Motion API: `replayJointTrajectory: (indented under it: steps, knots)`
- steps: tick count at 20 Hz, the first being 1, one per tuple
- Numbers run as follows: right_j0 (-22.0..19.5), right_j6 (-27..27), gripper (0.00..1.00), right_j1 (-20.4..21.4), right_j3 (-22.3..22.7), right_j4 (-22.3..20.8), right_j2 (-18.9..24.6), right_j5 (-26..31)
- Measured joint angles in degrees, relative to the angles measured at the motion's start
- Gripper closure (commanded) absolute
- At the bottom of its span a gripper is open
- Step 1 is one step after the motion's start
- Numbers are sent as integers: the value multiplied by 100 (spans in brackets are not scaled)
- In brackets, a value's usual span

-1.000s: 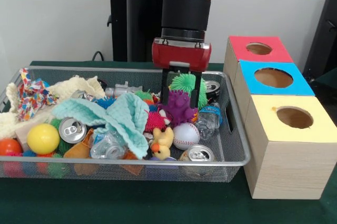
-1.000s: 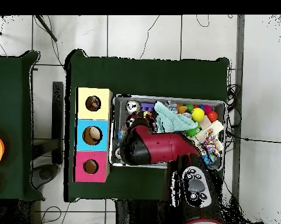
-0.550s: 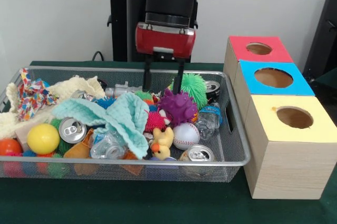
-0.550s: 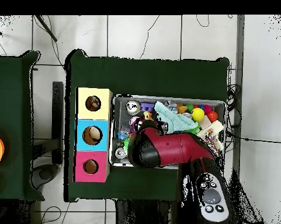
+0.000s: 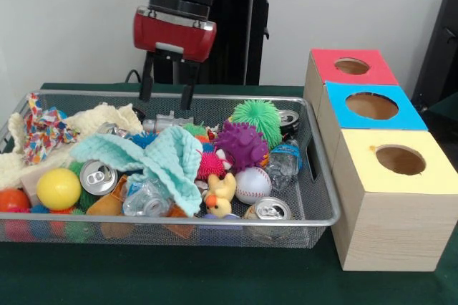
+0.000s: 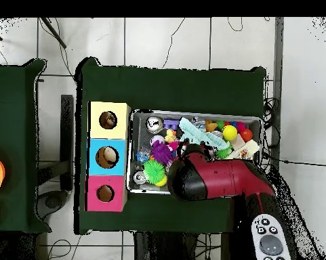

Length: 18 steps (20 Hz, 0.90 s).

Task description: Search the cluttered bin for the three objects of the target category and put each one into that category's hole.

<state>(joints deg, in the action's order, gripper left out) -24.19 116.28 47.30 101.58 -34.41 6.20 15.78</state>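
Note:
My gripper (image 5: 167, 102) hangs open and empty over the middle of the wire bin (image 5: 323, 176). In the bin, a purple spiky ball (image 5: 242, 144) lies right of centre with a green spiky ball (image 5: 257, 117) behind it. A baseball (image 5: 252, 185), a yellow duck (image 5: 222, 194) and a pink spiky ball (image 5: 210, 164) lie nearby. In the overhead view the arm (image 6: 213, 179) hides the gripper, while the purple spiky ball (image 6: 163, 152) and the green spiky ball (image 6: 154, 169) show beside it.
A teal cloth (image 5: 161, 158), cans (image 5: 98, 176), a plastic bottle (image 5: 284, 162), a yellow ball (image 5: 59, 188) and a cream cloth (image 5: 100, 119) crowd the bin. Right of it stand a red box (image 5: 325, 58), a blue box (image 5: 343, 94) and a yellow box (image 5: 358, 151), each with a round hole.
The gripper stood around the purple spiky ball a second ago. It has since risen and moved left, and the ball stays in the bin.

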Motion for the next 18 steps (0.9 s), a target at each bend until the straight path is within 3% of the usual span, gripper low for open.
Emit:
replayJointTrajectory:
  steps: [18]
  knots:
    - [-177, 0, 0, -197, -14, -998, 87, -1]
